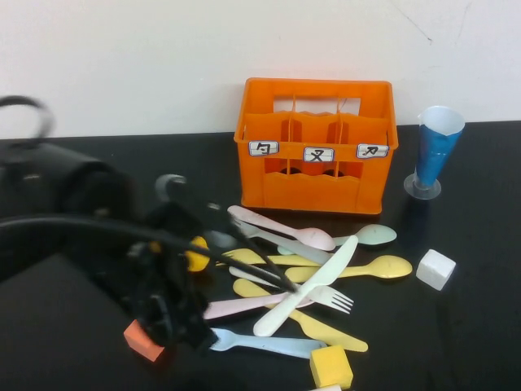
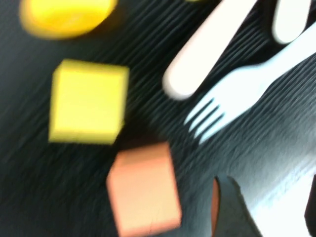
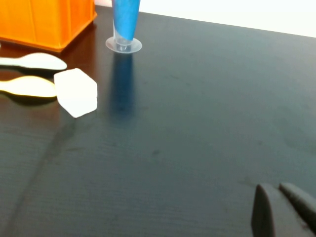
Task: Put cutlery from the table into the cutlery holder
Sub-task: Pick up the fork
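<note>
The orange cutlery holder (image 1: 316, 147) stands at the back of the black table. Pastel cutlery lies in a pile in front of it: a pink spoon (image 1: 281, 228), a mint spoon (image 1: 374, 235), a yellow spoon (image 1: 366, 269), a whitish knife (image 1: 309, 285) and a light blue fork (image 1: 264, 343). My left gripper (image 1: 175, 322) hangs well above the pile's left end. In the left wrist view it (image 2: 271, 212) is open and empty, still short of the light blue fork's tines (image 2: 232, 96). My right gripper (image 3: 281, 207) is shut and empty over bare table, out of the high view.
A blue cone cup (image 1: 435, 151) stands right of the holder. A white cube (image 1: 435, 269), a yellow cube (image 1: 330, 366) and an orange cube (image 1: 144, 340) lie around the pile. A yellow duck (image 1: 195, 252) sits by the left arm. The left wrist view shows another yellow cube (image 2: 88, 101).
</note>
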### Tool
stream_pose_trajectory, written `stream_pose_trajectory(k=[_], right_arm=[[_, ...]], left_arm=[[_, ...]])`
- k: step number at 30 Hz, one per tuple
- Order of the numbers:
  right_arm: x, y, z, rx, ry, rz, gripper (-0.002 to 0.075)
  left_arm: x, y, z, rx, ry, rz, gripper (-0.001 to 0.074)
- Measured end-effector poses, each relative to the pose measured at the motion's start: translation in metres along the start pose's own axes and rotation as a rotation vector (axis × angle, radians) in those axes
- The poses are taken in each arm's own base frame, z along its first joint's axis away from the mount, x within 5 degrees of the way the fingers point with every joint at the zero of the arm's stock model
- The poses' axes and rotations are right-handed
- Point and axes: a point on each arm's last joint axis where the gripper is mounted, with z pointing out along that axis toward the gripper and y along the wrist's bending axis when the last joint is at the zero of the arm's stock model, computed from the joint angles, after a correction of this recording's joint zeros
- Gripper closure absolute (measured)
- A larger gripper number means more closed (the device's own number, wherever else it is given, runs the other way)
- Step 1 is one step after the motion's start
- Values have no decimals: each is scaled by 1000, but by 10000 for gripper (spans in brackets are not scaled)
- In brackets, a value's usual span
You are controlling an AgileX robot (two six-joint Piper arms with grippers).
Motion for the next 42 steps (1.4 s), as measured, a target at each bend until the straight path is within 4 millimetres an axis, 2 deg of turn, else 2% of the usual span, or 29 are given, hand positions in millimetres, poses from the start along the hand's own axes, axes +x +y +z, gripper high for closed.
stream_pose_trajectory(k=[3,7,11,16,21,29,35,37,42], right_arm=[[0,0,0,0,0,0,729],[0,0,0,0,0,0,729],[0,0,0,0,0,0,729],[0,0,0,0,0,0,729],[0,0,0,0,0,0,729],[0,0,0,0,0,0,729],[0,0,0,0,1,0,729],[0,0,0,0,1,0,729],[0,0,0,0,1,0,729]], left_arm=[[-15,-8,19,23,45,171,419],[-21,-18,38,87,66,460,417],[-25,-24,45,127,31,664,416],[-33,-23,49,96,-45,816,416],[-39,-24,52,87,-102,874,416],[-39,-24,84,138,-37,890,416],[-39,-24,94,159,-14,881,422],[-39,-24,94,163,-14,878,454],[-39,-25,93,169,-21,869,633]])
